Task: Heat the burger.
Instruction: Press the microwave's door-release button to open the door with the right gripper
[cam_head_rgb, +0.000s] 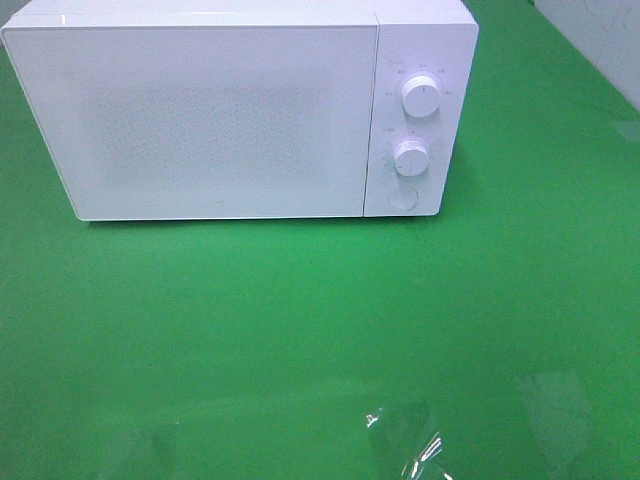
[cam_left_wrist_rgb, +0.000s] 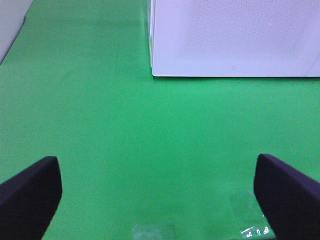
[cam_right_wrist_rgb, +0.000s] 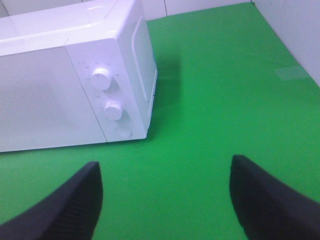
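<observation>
Burger: not in view from any camera. It may sit behind the shut door, but that cannot be told.

Handling, judged by kind only: light, soft and easily crushed. It is a loose stack whose layers may slide apart, and the bun may be slick. Best hold: low on opposite sides with a gentle squeeze, kept level.

Left gripper (cam_left_wrist_rgb: 157, 200): jaws spread wide with nothing between them, hanging over bare counter (cam_head_rgb: 300, 320) in front of the microwave's left corner.

Microwave (cam_head_rgb: 420, 25): a white box standing at the back of the green counter.

Door (cam_head_rgb: 200, 120): closed. Its front is frosted, so the inside is not visible.

Controls, on the panel right of the door: upper knob (cam_head_rgb: 421, 97), lower knob (cam_head_rgb: 410, 158) and round button (cam_head_rgb: 402, 197) beneath them.

Right gripper (cam_right_wrist_rgb: 165, 200): jaws apart and holding nothing, over the counter to the right of the microwave and clear of it.

Next need, as a judgement: the door must be opened before anything goes in.
</observation>
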